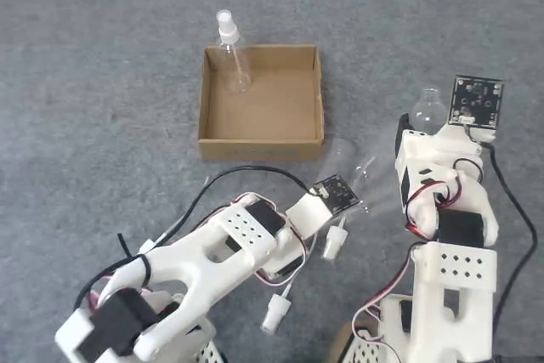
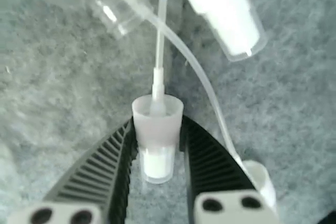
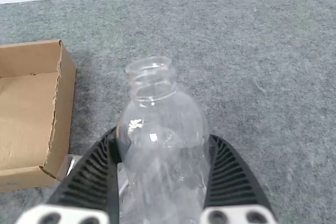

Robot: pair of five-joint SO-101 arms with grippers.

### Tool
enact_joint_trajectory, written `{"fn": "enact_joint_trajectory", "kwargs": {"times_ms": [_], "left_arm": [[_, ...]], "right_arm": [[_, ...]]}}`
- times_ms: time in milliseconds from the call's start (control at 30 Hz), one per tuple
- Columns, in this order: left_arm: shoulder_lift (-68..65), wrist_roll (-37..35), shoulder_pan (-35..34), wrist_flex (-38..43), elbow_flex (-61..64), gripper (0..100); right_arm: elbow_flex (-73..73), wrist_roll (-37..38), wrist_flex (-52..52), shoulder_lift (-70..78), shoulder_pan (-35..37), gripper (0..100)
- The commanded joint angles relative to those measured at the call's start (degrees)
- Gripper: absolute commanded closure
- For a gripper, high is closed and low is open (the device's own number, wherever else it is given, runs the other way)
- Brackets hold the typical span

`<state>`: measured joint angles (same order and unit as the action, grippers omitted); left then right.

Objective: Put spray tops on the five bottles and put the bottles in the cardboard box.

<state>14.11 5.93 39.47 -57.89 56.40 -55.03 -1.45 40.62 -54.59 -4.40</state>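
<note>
Left tool (image 2: 157, 127) — clamped on a spray top (image 2: 157, 156), its tube pointing away from the tool. Right tool (image 3: 164, 140) — clamped around an uncapped bottle (image 3: 152, 95), near the cardboard box (image 3: 31, 103).

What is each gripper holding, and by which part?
The left gripper holds a spray top by its head, tube pointing away. The right gripper holds an uncapped bottle by its body.

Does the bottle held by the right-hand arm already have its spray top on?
No: the bottle in the right end effector has a bare, open neck.
</note>
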Motion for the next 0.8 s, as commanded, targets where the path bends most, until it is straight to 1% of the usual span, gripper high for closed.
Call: {"fn": "enact_joint_trajectory", "kwargs": {"times_ms": [0,100,167,333,433,567,767], "left_arm": [[0.5,2.0,0.1,-2.8,-3.2,98],[0.5,4.1,-0.1,-4.7,-3.3,98],[0.5,5.5,-2.3,-5.5,-3.3,98],[0.5,9.2,-15.3,-8.2,-6.8,98],[0.6,10.0,-19.5,-8.4,-7.8,98],[3.5,10.0,-20.4,-8.5,-7.2,98],[21.9,9.9,-20.7,-10.9,-1.7,98]], "right_arm": [[0.8,-0.6,-1.4,-1.4,-0.5,96.7],[0.8,-0.6,-1.4,-1.4,-0.5,96.7],[0.7,-0.6,-1.4,-1.4,-0.5,96.7],[0.7,-0.6,-1.4,-1.3,-0.5,96.7],[0.7,-0.5,-1.4,-1.3,-0.4,96.7],[0.7,-0.5,-1.4,-1.3,-0.4,96.7],[0.7,-0.4,-1.5,-1.3,-0.4,96.7]]}}
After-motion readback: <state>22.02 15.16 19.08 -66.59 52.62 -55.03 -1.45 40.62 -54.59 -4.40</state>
